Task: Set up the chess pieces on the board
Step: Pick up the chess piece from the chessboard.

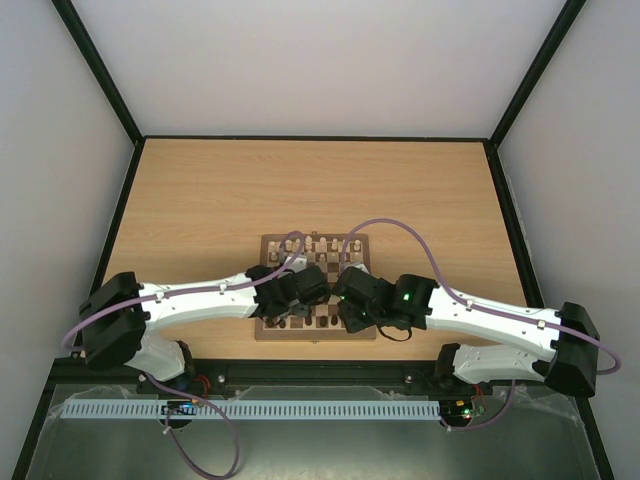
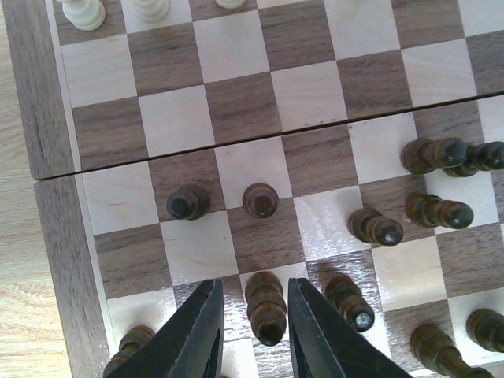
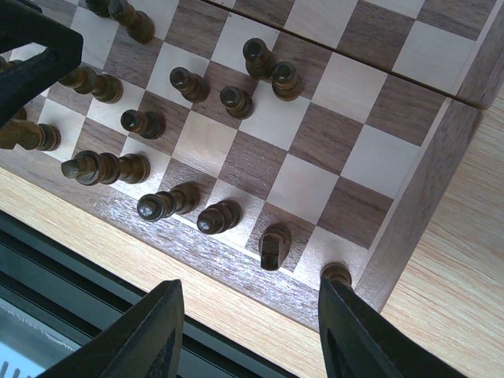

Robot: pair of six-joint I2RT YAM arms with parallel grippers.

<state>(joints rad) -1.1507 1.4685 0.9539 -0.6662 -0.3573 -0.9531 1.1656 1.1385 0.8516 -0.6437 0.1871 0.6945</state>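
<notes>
The board (image 1: 266,242) lies near the table's near edge, with pale chess pieces (image 1: 318,243) along its far row. Over its near half, my left gripper (image 1: 316,291) and right gripper (image 1: 346,292) hang close together. In the left wrist view, the left gripper (image 2: 253,283) is narrowly open around an upright dark piece (image 2: 266,309), with slim gaps on both sides. Two dark pawns (image 2: 187,202) stand just beyond it. The right gripper (image 3: 250,285) is wide open above the board's near border (image 3: 236,264). Its right finger (image 3: 370,339) covers part of a dark corner piece (image 3: 337,272).
Several dark pieces (image 3: 143,122) crowd the near rows, some close to each other (image 2: 441,153). Pale pieces (image 2: 83,12) stand at the far edge. The left gripper's dark finger (image 3: 35,59) shows at the right wrist view's upper left. A black rail (image 3: 94,272) runs along the table's near edge.
</notes>
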